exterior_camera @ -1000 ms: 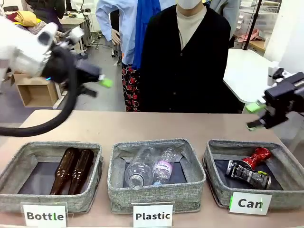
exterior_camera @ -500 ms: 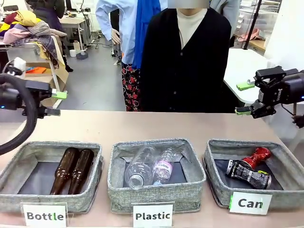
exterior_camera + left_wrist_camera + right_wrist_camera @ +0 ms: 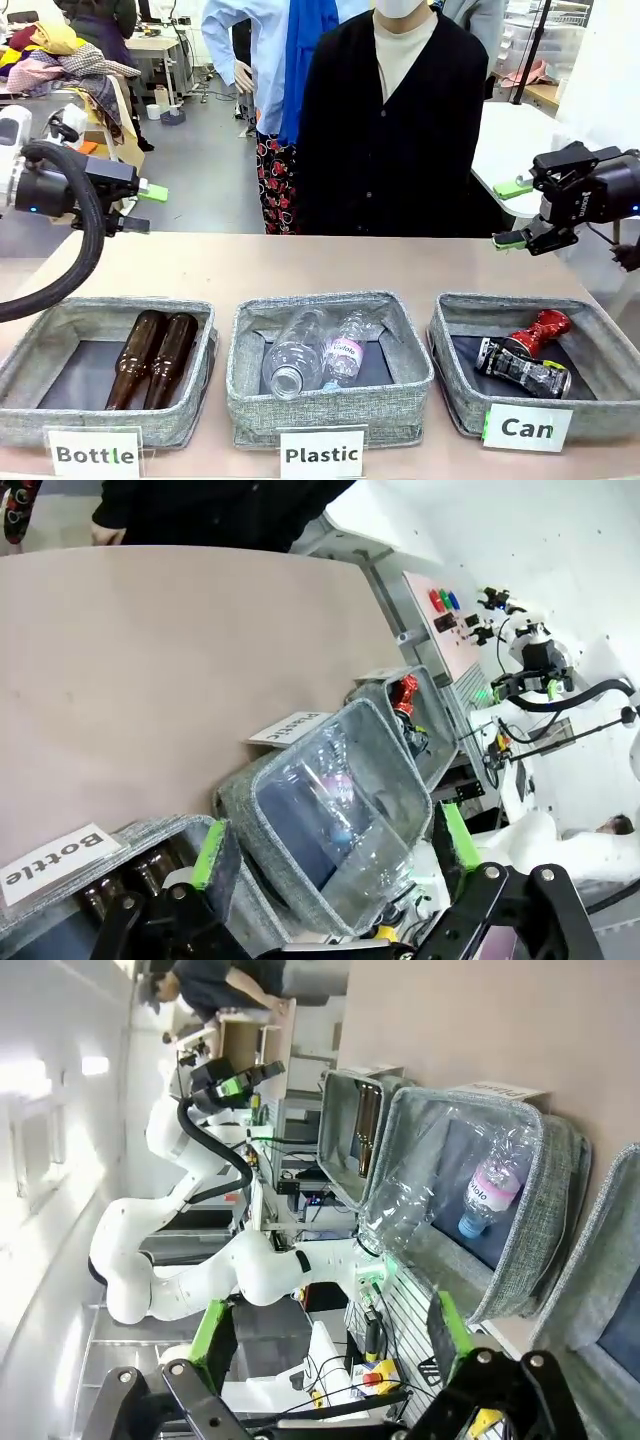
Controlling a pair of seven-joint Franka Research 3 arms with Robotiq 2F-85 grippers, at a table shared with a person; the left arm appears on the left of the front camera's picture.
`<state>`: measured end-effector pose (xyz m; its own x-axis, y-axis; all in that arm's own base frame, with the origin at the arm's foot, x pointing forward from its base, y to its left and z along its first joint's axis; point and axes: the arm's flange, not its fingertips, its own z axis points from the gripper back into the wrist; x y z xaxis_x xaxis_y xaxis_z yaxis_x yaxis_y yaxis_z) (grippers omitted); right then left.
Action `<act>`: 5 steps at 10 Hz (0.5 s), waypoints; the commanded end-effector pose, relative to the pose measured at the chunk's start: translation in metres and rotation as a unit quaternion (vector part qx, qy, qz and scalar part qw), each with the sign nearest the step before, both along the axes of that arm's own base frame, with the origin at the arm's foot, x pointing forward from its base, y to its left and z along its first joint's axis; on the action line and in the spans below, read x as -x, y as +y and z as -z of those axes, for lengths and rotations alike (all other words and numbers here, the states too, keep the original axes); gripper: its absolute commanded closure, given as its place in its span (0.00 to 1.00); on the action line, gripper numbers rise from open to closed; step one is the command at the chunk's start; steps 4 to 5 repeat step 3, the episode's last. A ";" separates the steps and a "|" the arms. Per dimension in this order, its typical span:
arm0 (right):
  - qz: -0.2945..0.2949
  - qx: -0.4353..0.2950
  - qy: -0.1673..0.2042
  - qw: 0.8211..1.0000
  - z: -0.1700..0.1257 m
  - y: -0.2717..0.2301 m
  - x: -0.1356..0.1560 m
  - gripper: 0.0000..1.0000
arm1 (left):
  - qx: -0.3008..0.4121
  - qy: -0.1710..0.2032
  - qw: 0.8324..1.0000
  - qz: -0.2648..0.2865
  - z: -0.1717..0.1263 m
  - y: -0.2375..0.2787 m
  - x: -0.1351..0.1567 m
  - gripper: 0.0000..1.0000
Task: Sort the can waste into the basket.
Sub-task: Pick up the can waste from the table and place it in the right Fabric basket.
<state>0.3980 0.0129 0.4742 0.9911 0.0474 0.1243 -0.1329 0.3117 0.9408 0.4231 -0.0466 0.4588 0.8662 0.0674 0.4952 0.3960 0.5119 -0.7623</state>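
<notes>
While both claws [image 3: 139,206] [image 3: 512,213] hang apart, empty: black can [image 3: 522,367], red can [image 3: 540,328] inside Can basket [image 3: 452,398].

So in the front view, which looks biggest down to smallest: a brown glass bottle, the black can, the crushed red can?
1. Brown glass bottle, clearly the longest.
2. Black can.
3. Crushed red can, shortest, though it lies slightly farther back in the Can basket, so its gap to the black can is unsure.
</notes>
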 end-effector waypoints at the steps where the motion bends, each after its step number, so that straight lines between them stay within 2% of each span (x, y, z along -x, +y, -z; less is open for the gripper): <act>1: -0.008 0.003 -0.010 1.000 -0.002 -0.002 0.002 0.00 | -0.004 0.005 1.000 -0.002 -0.001 0.005 0.001 0.00; 5: -0.008 0.003 -0.010 1.000 -0.002 -0.002 0.002 0.00 | -0.004 0.005 1.000 -0.002 -0.001 0.005 0.001 0.00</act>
